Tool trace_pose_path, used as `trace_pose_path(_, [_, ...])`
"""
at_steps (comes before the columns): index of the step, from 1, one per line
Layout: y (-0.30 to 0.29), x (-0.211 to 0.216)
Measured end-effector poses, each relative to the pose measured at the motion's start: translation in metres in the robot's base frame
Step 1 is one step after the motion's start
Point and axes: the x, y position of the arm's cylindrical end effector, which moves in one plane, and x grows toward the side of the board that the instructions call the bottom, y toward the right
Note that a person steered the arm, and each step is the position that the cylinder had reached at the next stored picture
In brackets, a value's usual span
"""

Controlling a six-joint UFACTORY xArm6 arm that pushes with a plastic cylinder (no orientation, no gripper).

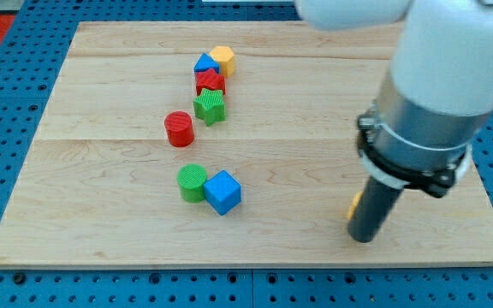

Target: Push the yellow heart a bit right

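Observation:
Only a small yellow sliver point(353, 205) shows at the left edge of my dark rod, low on the view's right. Its shape cannot be made out, as the rod and the arm hide the rest. My tip point(365, 239) rests on the wooden board point(315, 94) just below and right of that sliver, touching or nearly touching it. A yellow hexagon-like block point(222, 57) sits at the view's top, far from the tip.
A blue block point(204, 64), a red block point(210, 82) and a green star point(210, 106) form a tight column below the yellow hexagon. A red cylinder point(179, 129) stands left of it. A green cylinder point(192, 182) touches a blue cube point(222, 192) lower down.

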Motion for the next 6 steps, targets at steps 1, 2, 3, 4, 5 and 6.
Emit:
trace_pose_path(1, [-0.039, -0.001])
trace_pose_path(2, [-0.052, -0.021])
trace_pose_path(3, [-0.026, -0.03])
trace_pose_path(4, [0.017, -0.03])
trace_pose_path(5, [0.059, -0.03])
trace_pose_path(6, [0.08, -0.033])
